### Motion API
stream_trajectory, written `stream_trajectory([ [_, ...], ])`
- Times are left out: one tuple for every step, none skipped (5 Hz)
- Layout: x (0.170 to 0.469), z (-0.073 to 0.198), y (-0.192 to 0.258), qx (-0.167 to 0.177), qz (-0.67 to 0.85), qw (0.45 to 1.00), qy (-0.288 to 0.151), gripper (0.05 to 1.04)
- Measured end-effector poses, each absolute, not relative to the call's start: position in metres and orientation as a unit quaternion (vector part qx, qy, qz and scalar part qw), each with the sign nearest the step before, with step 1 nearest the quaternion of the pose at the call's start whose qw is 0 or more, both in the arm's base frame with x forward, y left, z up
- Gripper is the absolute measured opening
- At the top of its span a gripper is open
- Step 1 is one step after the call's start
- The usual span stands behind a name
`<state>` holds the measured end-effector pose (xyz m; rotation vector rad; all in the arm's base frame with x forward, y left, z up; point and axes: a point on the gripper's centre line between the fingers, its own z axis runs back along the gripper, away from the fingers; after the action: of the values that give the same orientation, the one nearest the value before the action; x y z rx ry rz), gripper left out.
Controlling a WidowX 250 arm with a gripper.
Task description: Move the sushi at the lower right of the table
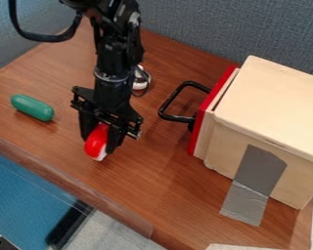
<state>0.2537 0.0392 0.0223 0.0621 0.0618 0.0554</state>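
Red-and-white rounded sushi [96,145] sits clamped in the black two-finger hand [101,137], near the brown wooden worktop's [169,183] front edge. Worktop stretches between it and the red-fronted pale wooden box [263,97]; a green capsule-shaped object [32,107] lies at the view's left.

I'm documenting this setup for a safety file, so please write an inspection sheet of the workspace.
Surface: brown wooden table.
Job's things: red-and-white sushi, left of the box.
Clutter: green toy; wooden box with red front, black handle and grey tape; shiny metal object beside the arm.
Gripper: closed around the sushi.
Cables: black cable looping at upper left.
Surroundings: blue-grey partition behind; blue area past the table's near edge.
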Motion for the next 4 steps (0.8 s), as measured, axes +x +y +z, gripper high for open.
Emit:
stream_trajectory([
  [0.2479,0.0169,0.0384,0.035,0.017,0.999,0.033,0.568],
  [0.2487,0.0167,0.0384,0.039,0.013,0.999,0.03,0.616],
  [0.2473,0.0168,0.0381,0.038,0.009,0.999,0.035,0.908],
  [0.2475,0.0241,0.037,0.034,0.003,0.999,0.028,1.011],
])
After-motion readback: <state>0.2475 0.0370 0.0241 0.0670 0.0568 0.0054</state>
